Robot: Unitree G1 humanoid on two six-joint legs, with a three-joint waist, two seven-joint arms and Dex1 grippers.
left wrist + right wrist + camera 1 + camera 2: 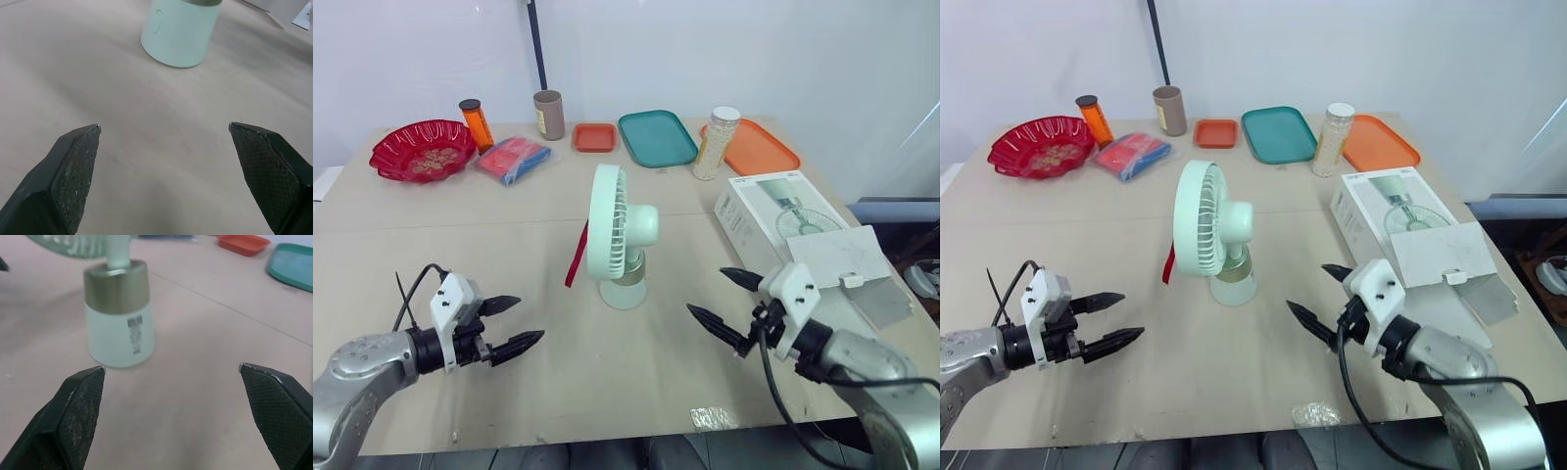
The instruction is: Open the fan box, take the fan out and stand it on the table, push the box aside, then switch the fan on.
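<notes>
Tabletop (460, 245) | fan (612, 235) upright | switch (157, 22) seemingly facing left pincer (530, 318) | box (783, 211) interior hidden

In the left wrist view the fan (181, 32) is cut off by the picture's edge, so that just its pale green base shows. A corner of the fan box (288, 6) is cropped there too. In the right wrist view the fan is blurred, its head is cropped, and the label (134, 335) on its base cannot be read. From the head camera, a red strip (576, 257) is partly hidden behind the fan, and what it is cannot be told. The fan box's near corner sits behind the right gripper (707, 291). What lies in the red bowl (377, 152) is too small to tell.
</notes>
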